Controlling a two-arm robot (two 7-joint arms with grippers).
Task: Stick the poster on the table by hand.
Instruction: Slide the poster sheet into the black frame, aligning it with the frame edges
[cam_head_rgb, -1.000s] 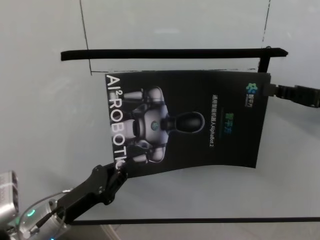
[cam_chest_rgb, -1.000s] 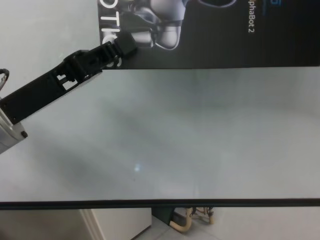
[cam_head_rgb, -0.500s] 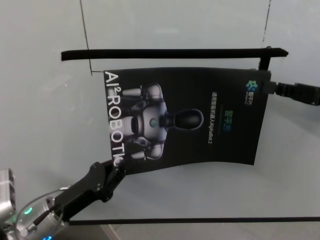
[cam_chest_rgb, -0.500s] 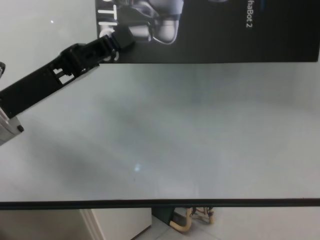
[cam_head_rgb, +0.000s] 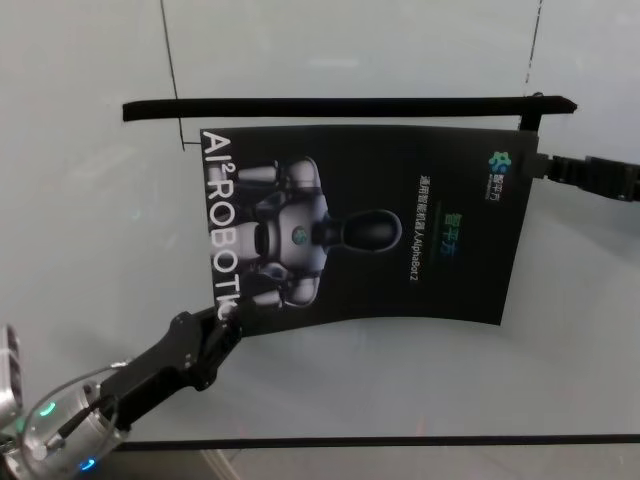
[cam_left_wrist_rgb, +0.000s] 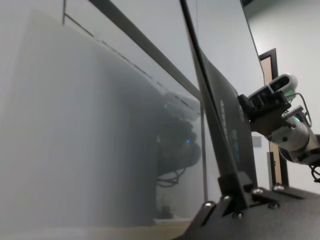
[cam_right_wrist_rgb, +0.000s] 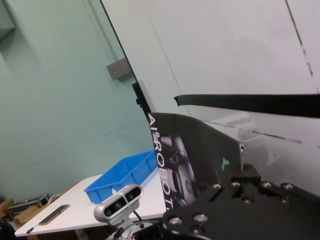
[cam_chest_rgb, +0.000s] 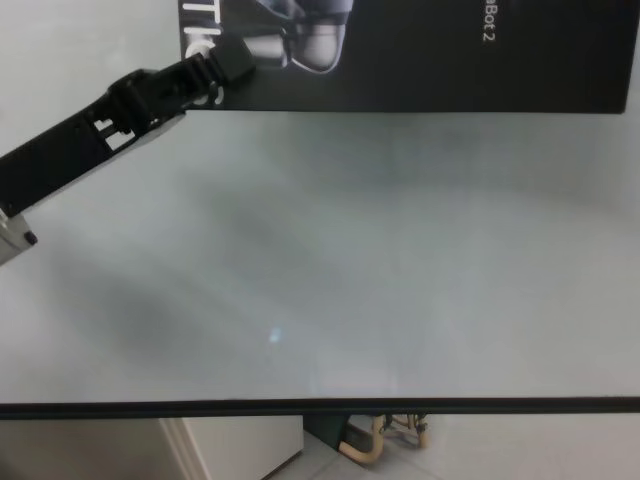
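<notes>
The poster (cam_head_rgb: 400, 230) is a black sheet with a silver robot and white "ROBOTIC" letters, held over the pale table (cam_head_rgb: 90, 250) with its near edge slightly bowed. My left gripper (cam_head_rgb: 224, 316) is shut on its near left corner; the chest view shows that gripper (cam_chest_rgb: 232, 64) on the poster's (cam_chest_rgb: 420, 60) lower edge. My right gripper (cam_head_rgb: 541, 166) is shut on the far right corner. The left wrist view sees the poster (cam_left_wrist_rgb: 227, 105) edge-on, rising from the left gripper (cam_left_wrist_rgb: 235, 192). The right wrist view shows the poster's printed face (cam_right_wrist_rgb: 185, 160).
A long black strip (cam_head_rgb: 350, 106) lies across the table just beyond the poster. The table's thin dark front edge (cam_chest_rgb: 320, 407) runs close to me. A blue bin (cam_right_wrist_rgb: 125, 175) stands on a separate white table off to the side.
The poster has moved away from me toward the black strip and slightly left, carried by both grippers. Its far edge now nearly meets the strip. Both grips are unchanged.
</notes>
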